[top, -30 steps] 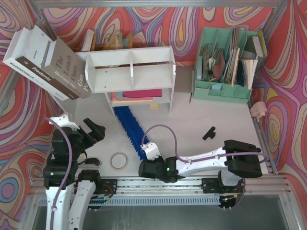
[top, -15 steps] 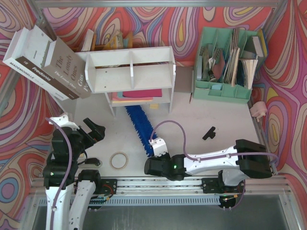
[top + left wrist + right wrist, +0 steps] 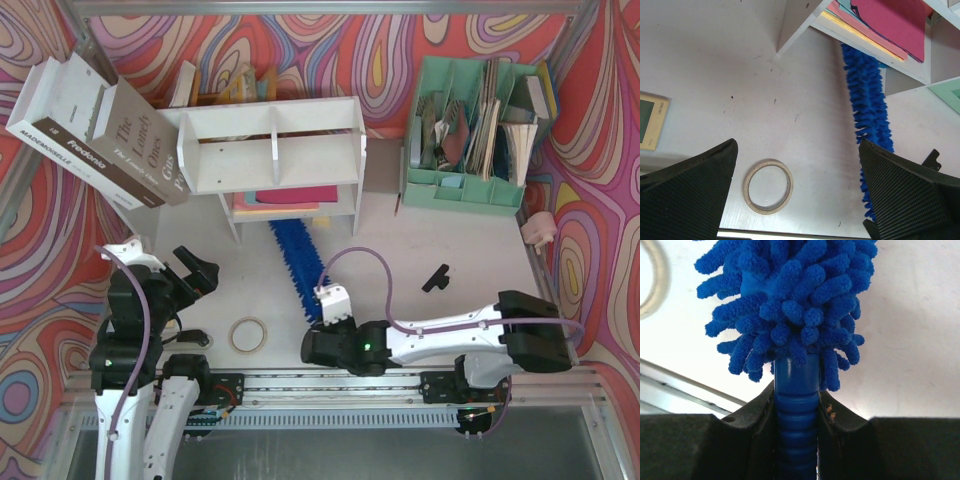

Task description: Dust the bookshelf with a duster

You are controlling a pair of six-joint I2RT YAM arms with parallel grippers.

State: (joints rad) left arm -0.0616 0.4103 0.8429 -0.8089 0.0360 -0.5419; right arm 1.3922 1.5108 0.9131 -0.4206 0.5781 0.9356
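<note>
The right tool [image 3: 796, 405] clamps the duster [image 3: 790, 300] by its handle, the brush lying ahead on the counter [image 3: 400, 260], tip at the foot of the bookshelf [image 3: 272, 145]. Well to its left, the left tool [image 3: 194, 270] hangs open.

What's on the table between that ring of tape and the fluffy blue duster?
Nothing. In the left wrist view, only bare white tabletop with a few dark specks separates the tape roll from the duster.

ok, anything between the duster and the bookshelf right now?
Nothing visible. The duster, held in the right gripper, has its tip at the bookshelf base. Stacked coloured sheets cover the lower shelf.
</note>
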